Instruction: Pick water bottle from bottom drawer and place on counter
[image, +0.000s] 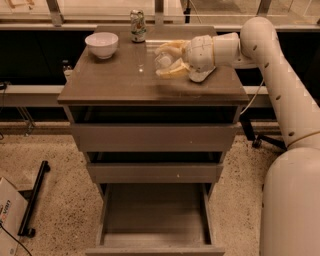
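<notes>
Glossy brown rectangular counter (100, 85) atop the grey-brown drawer cabinet, overhanging slightly at the sides. Above its right half, reaching in from the right: white jointed robot arm (280, 75), ending in the two-finger gripper (164, 61). Opening around the small clear plastic water bottle (161, 61), with one pale yellowish finger (169, 48) on the far side and the other on the near side. Water bottle low over the counter, right of centre. Cannot tell whether touching the surface or just off it, nor whether upright or tilted.

Further back on the left of the counter: round white ceramic bowl (102, 44), well apart from the gripper. At the back edge, near the middle: small labelled metal can (137, 25), upright, behind and to the left of the water bottle.

Below, three flat handleless fronts. Top drawer (152, 137) pulled out a little, dark gap above it. Middle drawer (155, 172) likewise out a little. Deep grey-brown bottom drawer (155, 220) pulled out farthest toward the camera, inner floor and side walls in view.

On the speckled beige floor (60, 170) to the left: black bar (34, 197) lying lengthwise, and a corner of a white cardboard box (7, 215) at the edge of view. Behind the cabinet's right side: dark wheeled chair base (260, 142).
</notes>
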